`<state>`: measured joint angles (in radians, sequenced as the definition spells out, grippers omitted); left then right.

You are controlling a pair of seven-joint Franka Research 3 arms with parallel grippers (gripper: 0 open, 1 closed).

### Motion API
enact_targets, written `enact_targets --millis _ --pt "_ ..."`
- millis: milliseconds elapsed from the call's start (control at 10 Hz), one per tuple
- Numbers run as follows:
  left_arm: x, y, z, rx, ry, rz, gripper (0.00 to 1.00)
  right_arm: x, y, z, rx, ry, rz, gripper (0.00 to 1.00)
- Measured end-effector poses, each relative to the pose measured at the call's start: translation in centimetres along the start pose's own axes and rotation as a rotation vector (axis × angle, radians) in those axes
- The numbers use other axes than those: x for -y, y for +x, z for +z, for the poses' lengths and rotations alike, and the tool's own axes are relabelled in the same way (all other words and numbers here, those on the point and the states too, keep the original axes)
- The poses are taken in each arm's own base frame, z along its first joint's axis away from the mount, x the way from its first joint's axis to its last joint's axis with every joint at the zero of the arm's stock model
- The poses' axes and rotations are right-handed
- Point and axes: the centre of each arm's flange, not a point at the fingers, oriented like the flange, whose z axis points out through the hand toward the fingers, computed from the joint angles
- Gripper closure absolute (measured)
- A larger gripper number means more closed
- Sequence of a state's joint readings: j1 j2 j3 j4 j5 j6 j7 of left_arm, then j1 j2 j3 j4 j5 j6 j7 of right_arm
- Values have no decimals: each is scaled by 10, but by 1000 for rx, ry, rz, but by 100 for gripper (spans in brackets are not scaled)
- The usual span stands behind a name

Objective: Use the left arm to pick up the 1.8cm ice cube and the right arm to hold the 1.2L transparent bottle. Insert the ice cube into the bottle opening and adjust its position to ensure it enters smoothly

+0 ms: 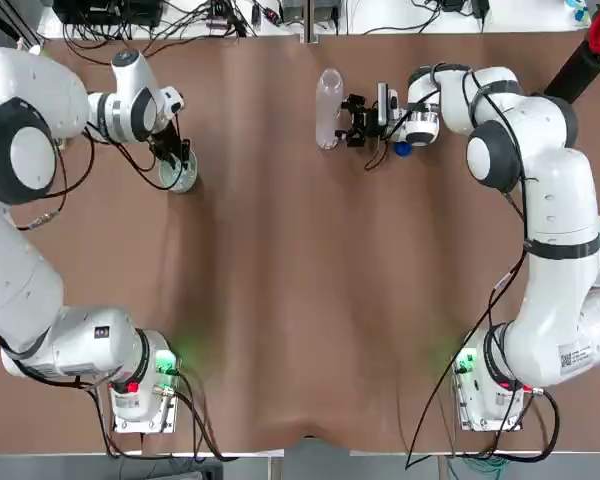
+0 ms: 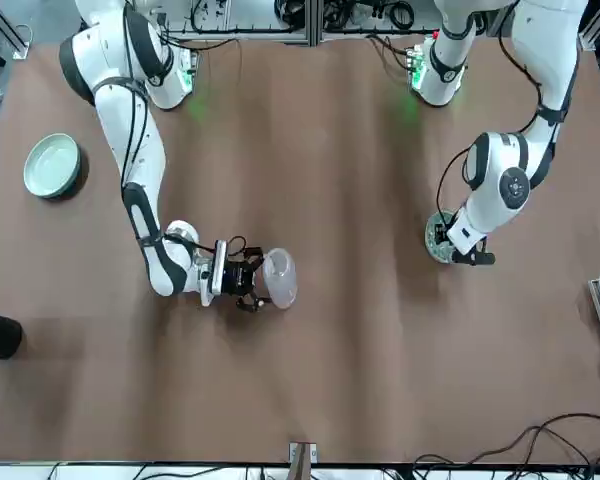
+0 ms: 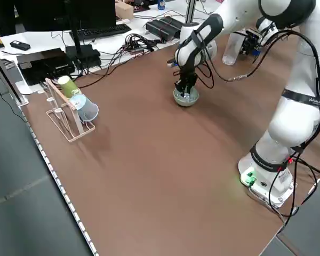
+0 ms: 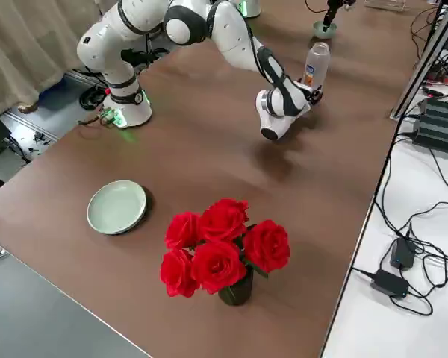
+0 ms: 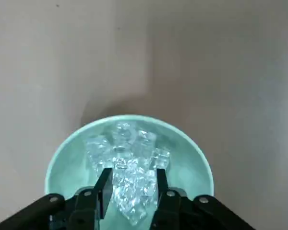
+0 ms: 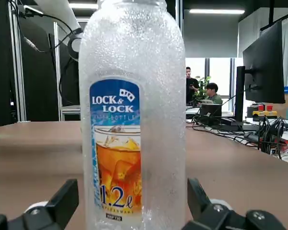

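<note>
surface: brown table [image 1: 280,300] | on it: bottle [image 1: 327,105], bowl [image 1: 180,175], plate [image 4: 117,206], rose vase [image 4: 235,292]

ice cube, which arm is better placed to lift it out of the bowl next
Left. The left gripper is down in the green bowl, fingers open above the ice cubes. The right gripper is across the table beside the bottle.

On the table [image 1: 280,320], the bowl [image 1: 179,176] of ice cubes [image 5: 127,163] sits at the far left beneath the left gripper [image 5: 130,191]. The bottle [image 1: 327,108] stands upright at the far centre, with the right gripper [image 1: 352,122] just beside it. A plate [image 4: 117,206] and roses [image 4: 224,250] lie on the robot's right side.
</note>
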<state>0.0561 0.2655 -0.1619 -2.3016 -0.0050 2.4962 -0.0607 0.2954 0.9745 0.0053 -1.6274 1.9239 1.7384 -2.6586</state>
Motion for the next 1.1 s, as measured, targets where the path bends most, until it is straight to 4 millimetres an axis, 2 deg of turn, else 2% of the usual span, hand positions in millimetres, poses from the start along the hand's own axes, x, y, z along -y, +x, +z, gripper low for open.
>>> enact_targets --millis 300,700,900,1100 --pt "13 -1 -24 -4 7 -23 59 0 0 0 1 0 0 0" --pt "8 1 -53 -57 11 -37 59 -1 -1 -3 5 -4 0 0" --pt "-10 3 -78 -34 15 -42 59 -2 -1 -5 6 -6 1 0" --pt "-40 11 -118 10 21 -59 59 -1 -1 -4 5 -5 1 0"
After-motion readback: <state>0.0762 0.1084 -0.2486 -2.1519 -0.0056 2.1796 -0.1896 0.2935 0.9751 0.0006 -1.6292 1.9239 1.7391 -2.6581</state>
